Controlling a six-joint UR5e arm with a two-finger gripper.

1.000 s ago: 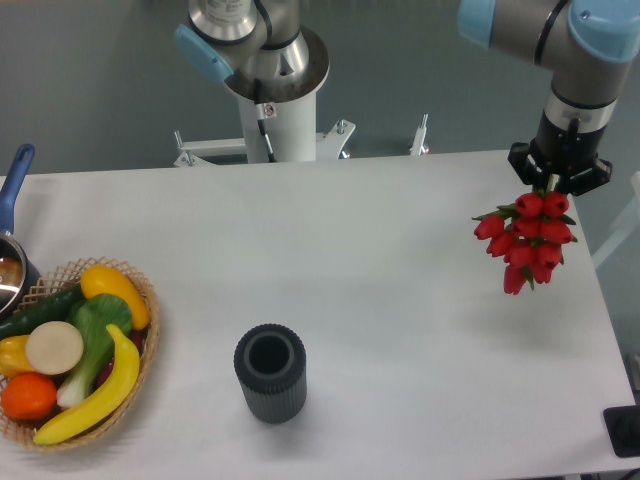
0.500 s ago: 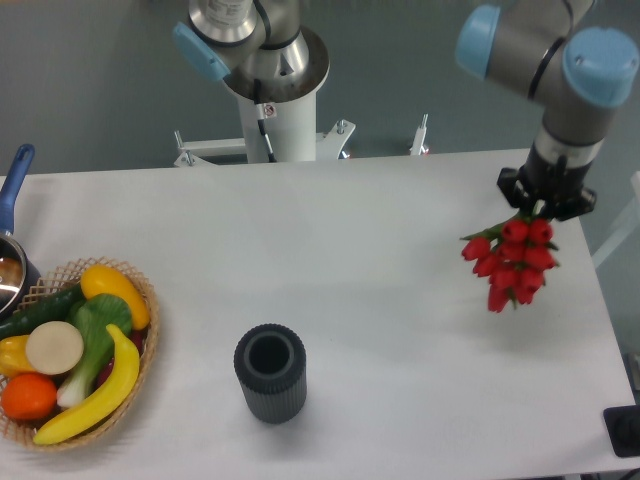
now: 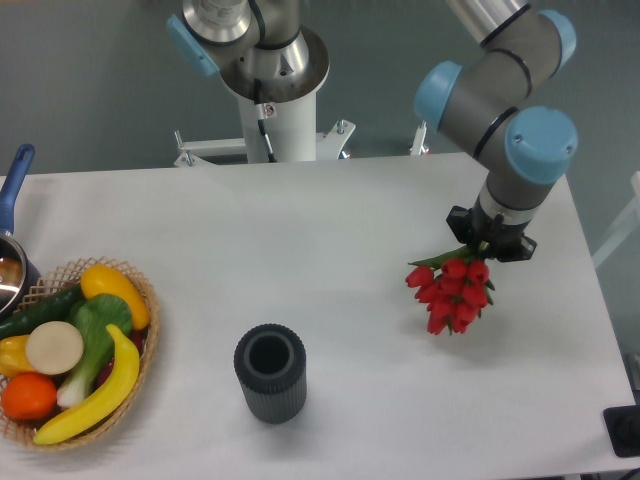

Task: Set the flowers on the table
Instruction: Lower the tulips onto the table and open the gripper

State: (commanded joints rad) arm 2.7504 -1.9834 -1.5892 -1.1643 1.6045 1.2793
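The flowers [image 3: 449, 291], a bunch of red tulip buds with green stems, hang from my gripper [image 3: 489, 242] over the right part of the white table [image 3: 330, 240]. The gripper is shut on the stems, and its fingertips are hidden behind the gripper body. The buds point down and to the left, close to the tabletop; I cannot tell whether they touch it.
A dark ribbed cup [image 3: 270, 372] stands at the front centre. A wicker basket [image 3: 145, 335] with banana, orange, pepper and leafy vegetable sits at the left edge. A pot with a blue handle [image 3: 12, 190] is at the far left. A black object [image 3: 624, 430] sits off the front right corner.
The arm has swung left and lowered, carrying the flowers from the right edge of the table toward its middle right. The grip has stayed shut on the stems.
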